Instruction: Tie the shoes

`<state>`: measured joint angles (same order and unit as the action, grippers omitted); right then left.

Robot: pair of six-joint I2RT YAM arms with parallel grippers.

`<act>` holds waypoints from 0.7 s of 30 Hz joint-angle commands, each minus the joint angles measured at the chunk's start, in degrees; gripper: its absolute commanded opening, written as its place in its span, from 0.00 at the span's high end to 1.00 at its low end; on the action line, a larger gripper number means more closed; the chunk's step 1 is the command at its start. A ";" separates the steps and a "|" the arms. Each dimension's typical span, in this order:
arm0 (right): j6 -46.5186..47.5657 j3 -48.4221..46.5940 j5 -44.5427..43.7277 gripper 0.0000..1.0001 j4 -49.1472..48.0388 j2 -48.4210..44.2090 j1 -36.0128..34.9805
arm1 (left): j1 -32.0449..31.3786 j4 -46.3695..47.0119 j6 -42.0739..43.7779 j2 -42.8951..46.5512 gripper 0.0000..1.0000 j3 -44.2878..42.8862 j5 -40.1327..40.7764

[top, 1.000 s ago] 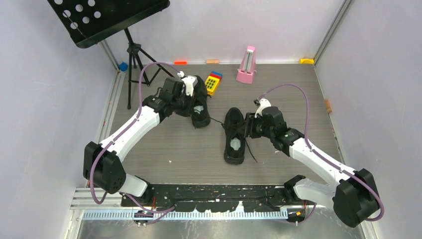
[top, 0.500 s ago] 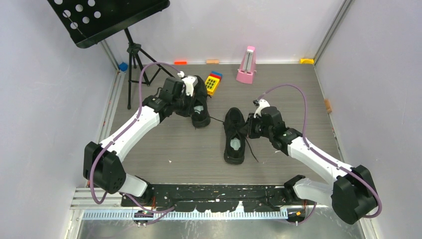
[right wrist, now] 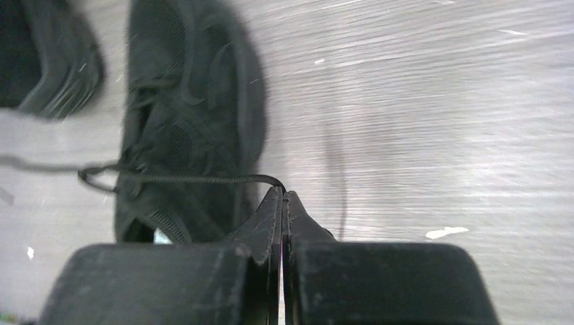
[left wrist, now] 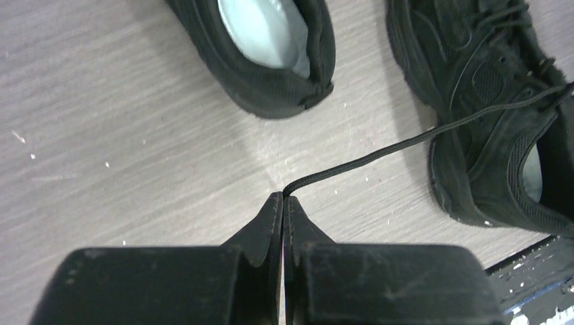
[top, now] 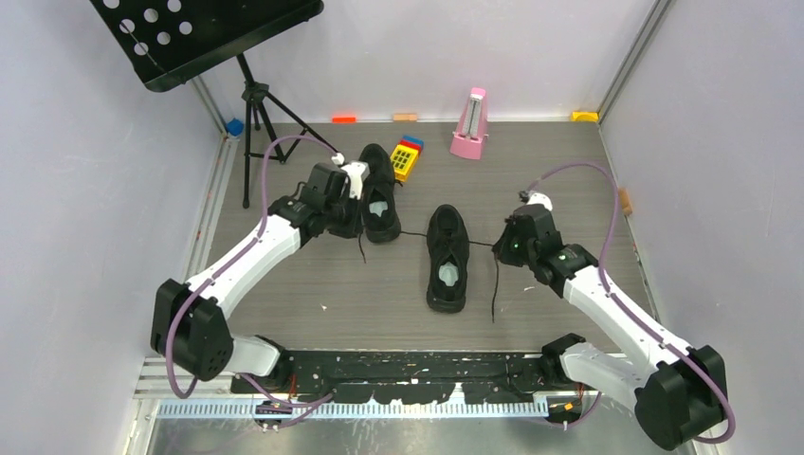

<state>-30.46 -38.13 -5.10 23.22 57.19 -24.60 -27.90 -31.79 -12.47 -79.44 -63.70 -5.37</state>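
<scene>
Two black shoes lie on the table: one at the back left (top: 379, 201), one in the middle (top: 446, 258). My left gripper (top: 360, 230) (left wrist: 283, 196) is shut on a thin black lace (left wrist: 406, 141) that runs right to the middle shoe (left wrist: 494, 135). The heel of the other shoe (left wrist: 271, 74) lies above my fingers. Right of the middle shoe (right wrist: 183, 115), my right gripper (top: 496, 245) (right wrist: 282, 193) is shut on its other lace (right wrist: 196, 179). That lace is pulled taut, and its loose end (top: 494, 294) hangs toward the near edge.
A pink metronome (top: 468, 123) and a colourful toy block (top: 407, 156) stand behind the shoes. A black music stand on a tripod (top: 251, 104) fills the back left corner. Small coloured blocks (top: 585, 116) lie along the back wall.
My right gripper has shut on the lace and drawn it to the right, away from the middle shoe. My left gripper has moved its lace slightly nearer.
</scene>
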 commanded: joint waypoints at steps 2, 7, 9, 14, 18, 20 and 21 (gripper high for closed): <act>-6.48 -3.49 -9.67 1.00 10.39 -3.48 6.14 | 0.00 1.13 -1.36 7.20 1.00 5.33 2.76; -10.53 -2.48 -12.58 1.00 13.25 -3.87 7.18 | 2.99 2.98 -3.94 10.75 1.00 12.85 3.16; -12.71 -2.47 -14.65 1.00 15.67 -3.16 7.15 | 5.59 4.81 -6.97 11.73 1.00 16.58 0.91; -15.21 0.50 -12.21 1.00 14.82 -2.76 7.20 | 14.06 10.34 -14.43 14.35 1.00 26.00 -0.60; -13.80 0.93 -10.89 1.00 13.87 -3.46 7.20 | 17.56 11.75 -14.10 15.12 1.00 27.11 -2.75; -11.76 0.21 -8.36 1.00 13.00 -3.36 7.20 | 17.17 11.82 -12.22 14.76 1.00 25.90 -6.20; -10.22 -0.35 -6.62 1.00 12.54 -3.05 7.20 | 16.31 11.46 -11.63 14.62 1.00 25.26 -6.99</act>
<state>-43.66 -37.34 -13.91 37.32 54.41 -17.76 -10.92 -24.25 -25.26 -66.37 -35.79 -8.38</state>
